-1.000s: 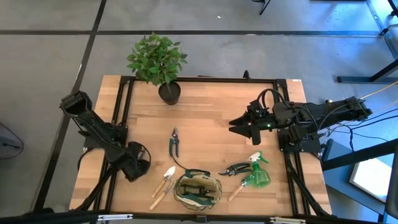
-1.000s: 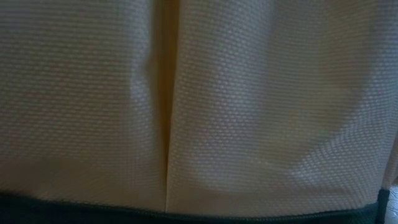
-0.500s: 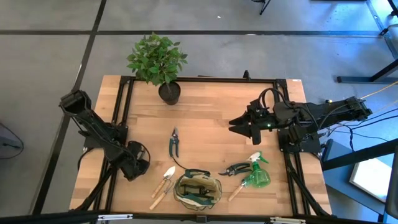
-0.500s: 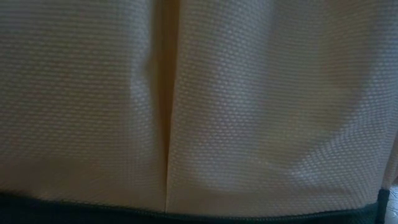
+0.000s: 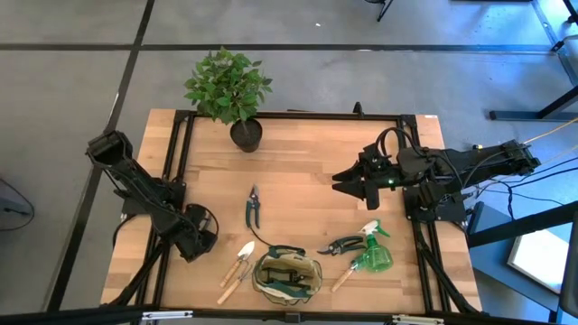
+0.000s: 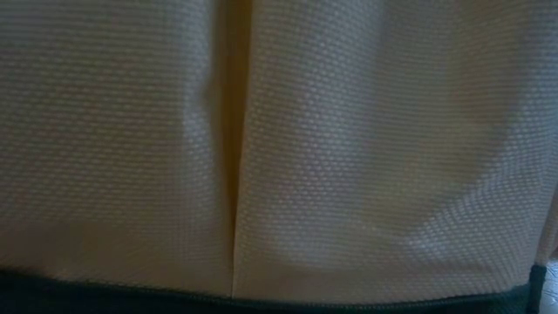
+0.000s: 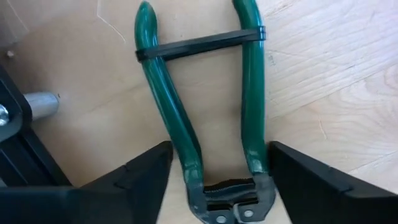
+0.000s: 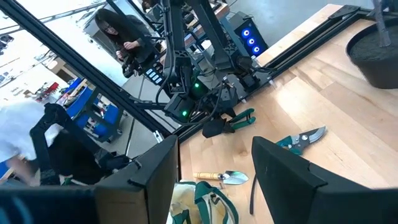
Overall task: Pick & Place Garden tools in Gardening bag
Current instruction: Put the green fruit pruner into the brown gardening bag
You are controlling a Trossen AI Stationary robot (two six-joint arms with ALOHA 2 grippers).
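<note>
We see green-handled pruners (image 7: 205, 118) lying flat near the desk (image 5: 307, 162) edge between our left gripper (image 7: 214, 180)'s spread, unclenched jaws, lined up to grasp for the gardening bag (image 5: 287, 275) nearby, while our right gripper (image 5: 348, 181) waits with jaws apart, empty.

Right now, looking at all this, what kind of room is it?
Probably a robotics lab or workshop: a black-framed wooden worktable on a grey floor, racks of lit electronics behind it, and a person at another rig beyond.
</note>
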